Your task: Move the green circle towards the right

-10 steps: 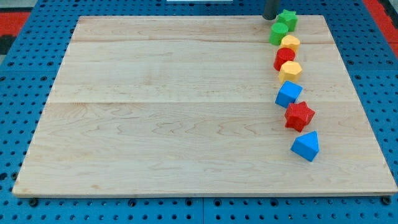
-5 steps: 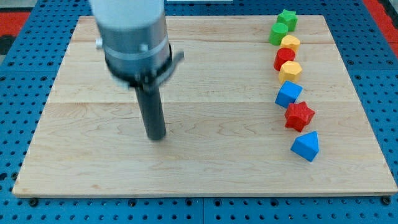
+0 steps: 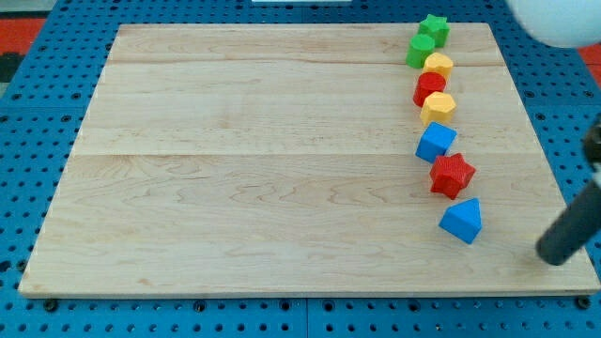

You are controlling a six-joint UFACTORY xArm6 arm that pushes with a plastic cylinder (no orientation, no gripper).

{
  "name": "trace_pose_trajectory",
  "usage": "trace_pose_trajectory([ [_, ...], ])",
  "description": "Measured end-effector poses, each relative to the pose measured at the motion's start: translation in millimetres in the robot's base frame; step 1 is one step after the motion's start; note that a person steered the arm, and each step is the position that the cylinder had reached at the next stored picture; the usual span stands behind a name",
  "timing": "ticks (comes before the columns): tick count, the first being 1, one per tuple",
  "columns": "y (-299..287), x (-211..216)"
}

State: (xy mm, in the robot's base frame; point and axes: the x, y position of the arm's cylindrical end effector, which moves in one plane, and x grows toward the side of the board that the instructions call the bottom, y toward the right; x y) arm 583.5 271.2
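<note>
The green circle [image 3: 420, 50] lies near the board's top right, touching the green star [image 3: 434, 28] above it and a yellow block [image 3: 438, 66] below it. My tip [image 3: 553, 257] rests on the board's lower right, to the right of the blue block [image 3: 461, 221] and far below the green circle. The rod rises toward the view's right edge.
A column of blocks runs down the right side: a red block [image 3: 430, 87], a yellow block [image 3: 438, 107], a blue block [image 3: 436, 142], a red star [image 3: 452, 175]. The wooden board [image 3: 263, 160] lies on a blue pegboard [image 3: 19, 141].
My tip was at the top by the green star, then swept to the board's left centre, and now sits at the lower right. The blocks have not moved.
</note>
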Motion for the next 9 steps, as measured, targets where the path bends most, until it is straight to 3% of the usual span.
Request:
trace_pose_trajectory([
  [1,5.8,8.8],
  [2,-88.6,35.0],
  [3,-237.6,-23.8],
  [4,-274.9,-159.4],
  [5,-234.7,-288.4],
  [6,-198.8,-312.0],
  [8,-121.0,-317.2],
  [9,-117.1,-317.2],
])
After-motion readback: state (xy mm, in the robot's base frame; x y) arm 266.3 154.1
